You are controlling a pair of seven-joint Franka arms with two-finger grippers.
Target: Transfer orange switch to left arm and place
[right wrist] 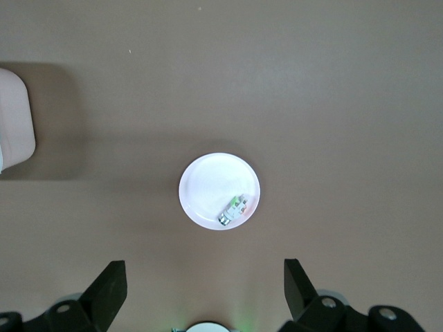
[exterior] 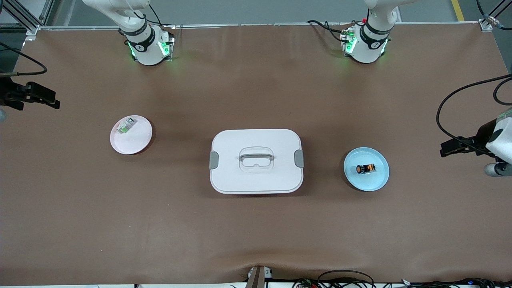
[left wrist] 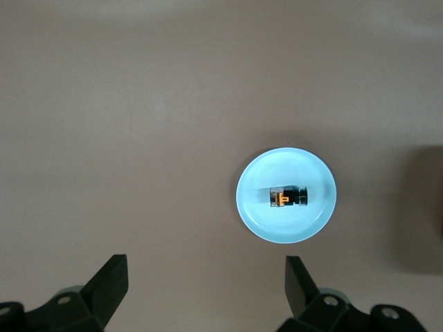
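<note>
The transfer is done. Orange switch (exterior: 366, 169) lies on its side on the blue plate (exterior: 378, 180), toward the left arm's end of the table, placed and released. Box (exterior: 256, 161) sits lid-on in the middle of the table, between the blue plate and the pink plate (exterior: 136, 142). The pink plate, toward the right arm's end, carries only the small green-and-clear component (exterior: 125, 125) near its rim.

Left gripper (left wrist: 206, 290): spread wide, nothing between the fingers, hanging high over the table edge at its own end; its wrist view looks straight down on the blue plate and switch. Right gripper (right wrist: 205, 290): likewise wide and empty, high over the table edge at the right arm's end, wrist view on the pink plate.

Judged remaining: only the arms drawing back. Left arm must only draw back from the blue plate, and the switch stays there. No handover is left to do
</note>
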